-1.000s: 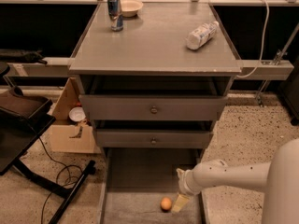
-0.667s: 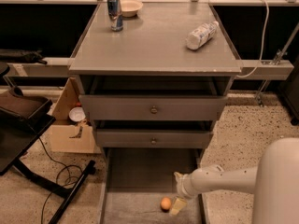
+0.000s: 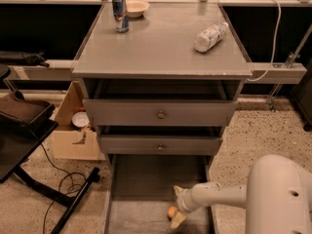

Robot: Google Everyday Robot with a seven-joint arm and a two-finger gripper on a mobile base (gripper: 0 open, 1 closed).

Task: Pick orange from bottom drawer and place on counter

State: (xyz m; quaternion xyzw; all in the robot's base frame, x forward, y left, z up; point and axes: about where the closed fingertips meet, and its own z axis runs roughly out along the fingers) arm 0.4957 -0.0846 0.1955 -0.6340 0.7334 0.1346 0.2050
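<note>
The orange (image 3: 171, 212) lies on the grey floor of the pulled-out bottom drawer (image 3: 146, 179), near its front right. My gripper (image 3: 176, 206) reaches in from the right on a white arm, low inside the drawer. It is open, with one pale finger above the orange and one finger (image 3: 177, 220) below it, so the orange sits at the mouth of the jaws. I cannot tell whether the fingers touch it. The counter (image 3: 161, 43) is the grey top of the cabinet, far above the gripper.
On the counter stand a drink can (image 3: 119, 14) and a bowl (image 3: 137, 7) at the back left, and a white bottle (image 3: 210, 36) lies at the right. Two knobbed drawers sit slightly open above the bottom one. A cardboard box (image 3: 73, 133), black stand and cables lie at the left.
The gripper has moved slightly left and well down towards the orange, so its fingers now bracket it. The orange has not moved.
</note>
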